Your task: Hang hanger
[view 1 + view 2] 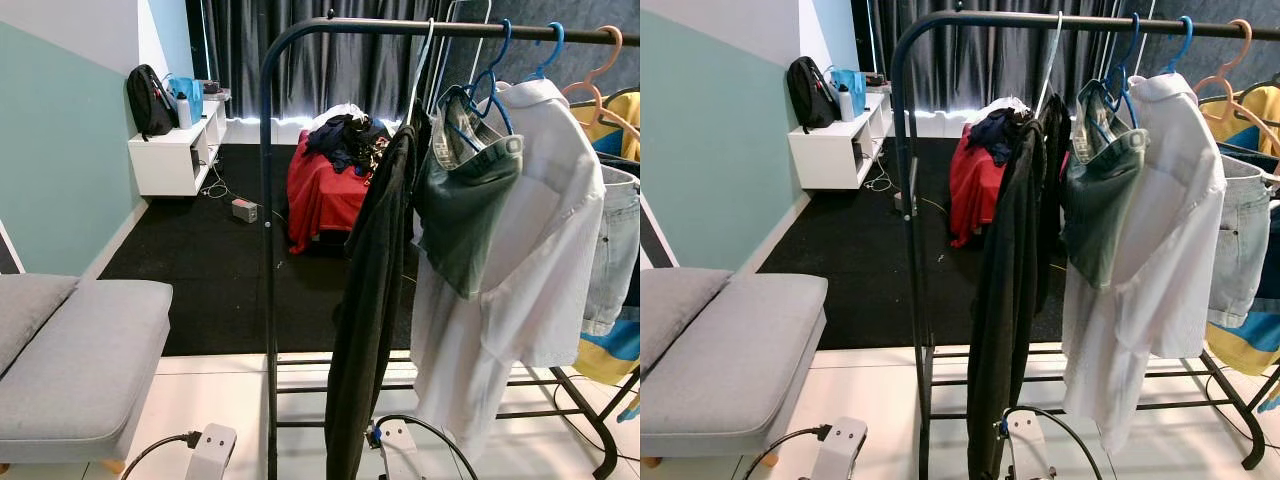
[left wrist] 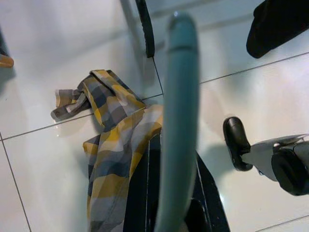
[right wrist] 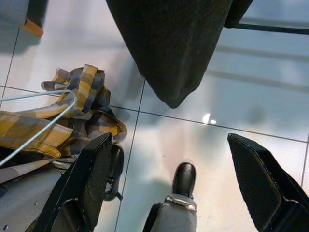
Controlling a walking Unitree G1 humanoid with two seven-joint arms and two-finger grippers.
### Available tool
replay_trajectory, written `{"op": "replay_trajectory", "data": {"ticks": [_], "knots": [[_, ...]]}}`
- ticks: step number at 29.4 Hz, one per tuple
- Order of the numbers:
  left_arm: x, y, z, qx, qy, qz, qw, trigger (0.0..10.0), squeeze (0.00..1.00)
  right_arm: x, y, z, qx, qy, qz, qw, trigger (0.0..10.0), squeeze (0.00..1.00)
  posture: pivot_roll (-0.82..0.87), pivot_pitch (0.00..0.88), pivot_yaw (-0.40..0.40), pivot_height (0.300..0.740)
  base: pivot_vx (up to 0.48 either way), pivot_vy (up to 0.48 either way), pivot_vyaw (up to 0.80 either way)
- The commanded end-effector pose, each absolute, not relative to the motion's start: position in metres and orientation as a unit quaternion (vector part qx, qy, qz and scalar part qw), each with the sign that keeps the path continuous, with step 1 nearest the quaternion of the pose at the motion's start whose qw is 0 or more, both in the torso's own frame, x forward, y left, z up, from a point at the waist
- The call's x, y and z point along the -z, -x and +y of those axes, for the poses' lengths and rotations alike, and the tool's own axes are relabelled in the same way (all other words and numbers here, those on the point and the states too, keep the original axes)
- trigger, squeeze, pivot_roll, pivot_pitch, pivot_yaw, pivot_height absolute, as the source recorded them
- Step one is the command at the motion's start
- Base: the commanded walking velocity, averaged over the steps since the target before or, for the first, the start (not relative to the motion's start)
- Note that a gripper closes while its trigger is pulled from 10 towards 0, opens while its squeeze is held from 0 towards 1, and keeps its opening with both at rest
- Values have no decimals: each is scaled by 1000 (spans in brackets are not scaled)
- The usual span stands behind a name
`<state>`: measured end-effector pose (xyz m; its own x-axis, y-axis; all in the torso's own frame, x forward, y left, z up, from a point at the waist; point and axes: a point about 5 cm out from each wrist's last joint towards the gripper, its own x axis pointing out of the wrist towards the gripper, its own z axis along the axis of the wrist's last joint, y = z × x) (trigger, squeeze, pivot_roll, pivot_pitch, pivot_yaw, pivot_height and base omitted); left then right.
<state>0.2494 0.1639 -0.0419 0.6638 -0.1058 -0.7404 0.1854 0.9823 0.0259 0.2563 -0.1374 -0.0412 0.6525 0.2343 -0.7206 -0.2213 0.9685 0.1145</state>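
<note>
The left gripper (image 2: 166, 212) grips a teal hanger (image 2: 179, 111) bearing a plaid shirt (image 2: 108, 159), low over the floor. The right gripper (image 3: 193, 193) gapes wide. The hanger is not yet on the rail (image 1: 400, 27) at the frame's top.

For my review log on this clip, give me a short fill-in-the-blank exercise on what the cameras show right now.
1. The right gripper has its two black fingers ____ above the tiled floor.
2. The plaid shirt in the left gripper's wrist view is checked grey and ____.
3. On the clothes rack, the garment nearest the upright pole is the long ____ one.
4. The white shirt hangs from a ____ hanger.

Missing words: open; yellow; black; blue
</note>
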Motion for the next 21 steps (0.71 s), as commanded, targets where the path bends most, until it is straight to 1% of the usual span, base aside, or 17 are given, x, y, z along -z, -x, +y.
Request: {"op": "replay_trajectory", "data": {"ticks": [1, 5, 8, 11, 12, 13, 15, 16, 17, 19, 20, 21], "knots": [[43, -249, 169, 72, -54, 412, 907, 10000, 0, 40, -258, -137, -122, -18, 400, 908, 10000, 0, 80, 71, -14, 740, 0, 0, 0], [42, -249, 170, 69, -53, 413, 906, 10000, 0, 40, -258, -137, -121, -20, 399, 909, 10000, 0, 68, 49, -7, 740, 0, 0, 0], [43, -249, 172, 55, -43, 420, 905, 10000, 0, 39, -259, -141, -107, -31, 398, 911, 10000, 0, 54, 80, -1, 740, 0, 0, 0], [43, -249, 172, 52, -41, 421, 904, 10000, 0, 39, -259, -142, -104, -32, 398, 911, 10000, 0, 54, 80, -1, 740, 0, 0, 0], [43, -248, 173, 50, -40, 424, 903, 10000, 0, 40, -259, -142, -103, -32, 399, 911, 10000, 0, 48, 51, 2, 740, 0, 0, 0], [43, -248, 173, 50, -40, 424, 903, 10000, 0, 40, -259, -142, -103, -32, 399, 911, 10000, 0, 48, 51, 2, 740, 0, 0, 0], [43, -249, 174, 47, -40, 427, 902, 10000, 0, 39, -259, -141, -105, -28, 398, 911, 10000, 0, 35, 56, 1, 740, 0, 0, 0], [43, -249, 174, 47, -41, 429, 901, 10000, 0, 39, -260, -141, -105, -24, 398, 911, 10000, 0, 32, 89, -5, 740, 0, 0, 0], [43, -249, 174, 47, -41, 429, 901, 10000, 0, 39, -260, -141, -105, -24, 398, 911, 10000, 0, 32, 89, -5, 740, 0, 0, 0], [44, -249, 174, 48, -44, 430, 901, 10000, 0, 39, -259, -142, -104, -24, 399, 911, 10000, 0, 37, 77, -5, 740, 0, 0, 0], [43, -249, 173, 54, -51, 427, 901, 10000, 0, 40, -259, -142, -103, -27, 401, 910, 10000, 0, 37, 36, 6, 740, 0, 0, 0], [43, -249, 173, 54, -51, 427, 901, 10000, 0, 40, -259, -142, -103, -27, 401, 910, 10000, 0, 37, 36, 6, 740, 0, 0, 0]]}}
